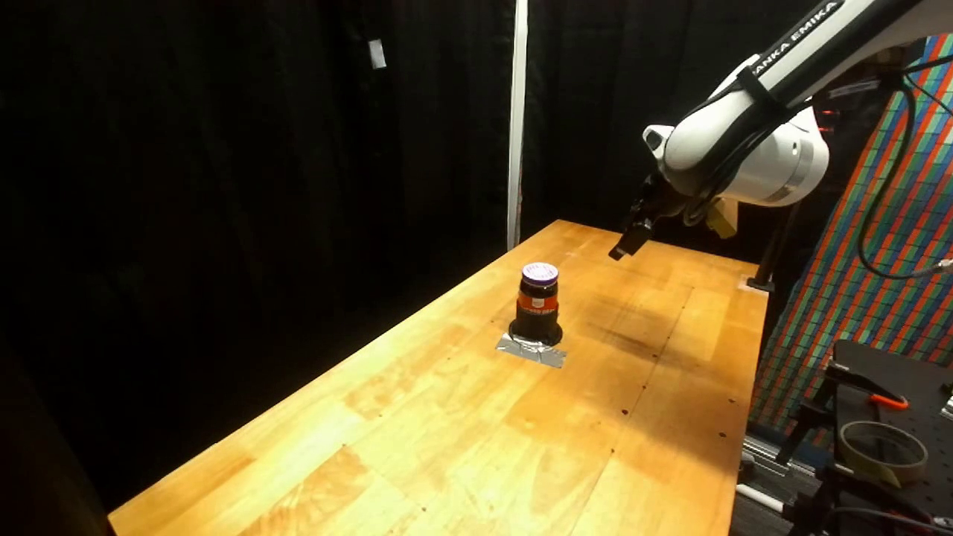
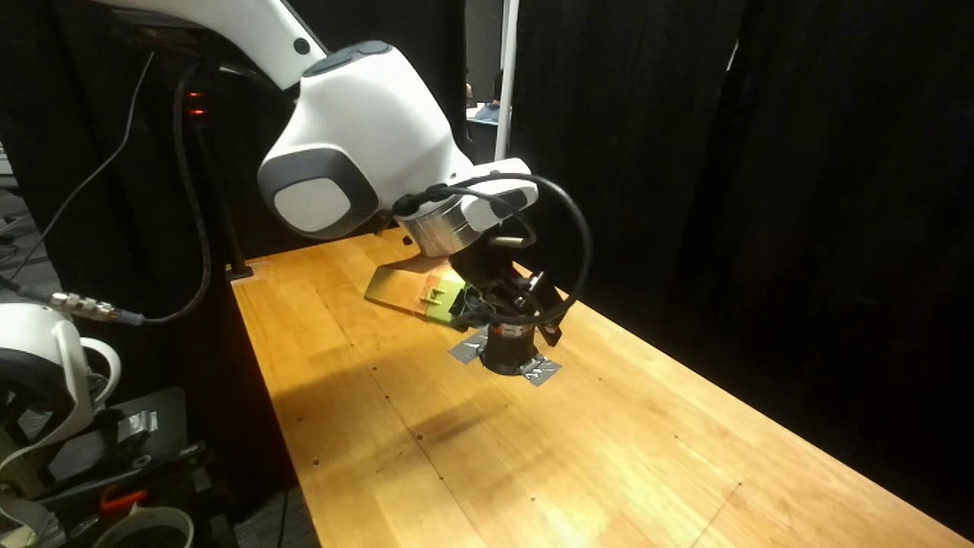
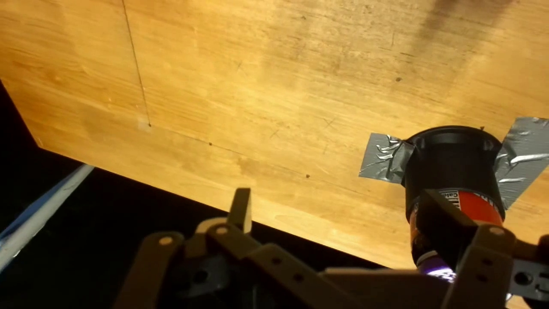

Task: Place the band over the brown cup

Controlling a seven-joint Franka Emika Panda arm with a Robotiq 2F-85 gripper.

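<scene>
The brown cup (image 1: 537, 305) looks like a dark jar with an orange label and a purple-rimmed white lid. It stands upright in a black holder taped to the wooden table (image 1: 447, 417). It shows in both exterior views (image 2: 511, 346), its top hidden behind the gripper in one of them, and in the wrist view (image 3: 480, 210), partly covered by a finger. My gripper (image 3: 336, 195) is open and empty, its fingers wide apart. In an exterior view the gripper (image 1: 624, 247) hangs above the table, apart from the cup. No band shows in any view.
Silver tape (image 1: 532, 351) holds the black holder (image 3: 452, 167) down. A yellow-green part (image 2: 449, 301) sits on the wrist, and a black cable (image 2: 582, 251) loops beside it. Black curtains (image 1: 260, 186) and a pale pole (image 1: 517, 126) stand behind the table. A side cart holds a tape roll (image 1: 884, 476).
</scene>
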